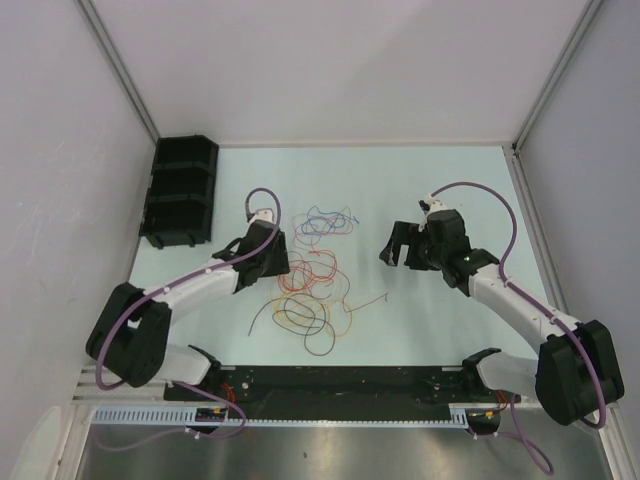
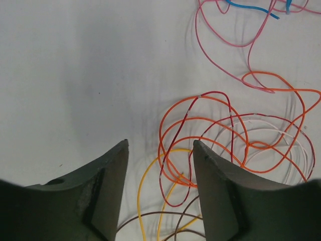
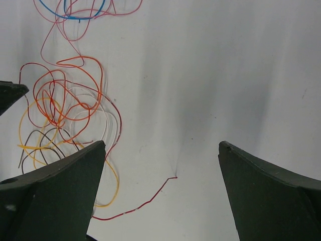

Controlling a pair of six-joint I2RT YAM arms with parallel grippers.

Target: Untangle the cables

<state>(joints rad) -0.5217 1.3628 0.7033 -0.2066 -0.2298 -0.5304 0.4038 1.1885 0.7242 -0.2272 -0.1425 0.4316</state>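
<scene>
While nothing is gripped, step: approach to cables point(image 1: 305, 283) (one heap).
Left gripper point(image 2: 160, 145): spread, empty.
Right gripper point(image 3: 161, 144): spread, empty.
Next: pinch one loose strand.

You see your left hand point(image 2: 160, 150) rising from the bottom of the frame, its two dark fingers point(image 2: 108, 196) spread apart above the pale surface point(image 2: 75, 75), while the cables point(image 2: 200, 96), orange, dark red, yellow, brown, white, pink and blue, loop across the right half, a few strands showing in the gap.
</scene>
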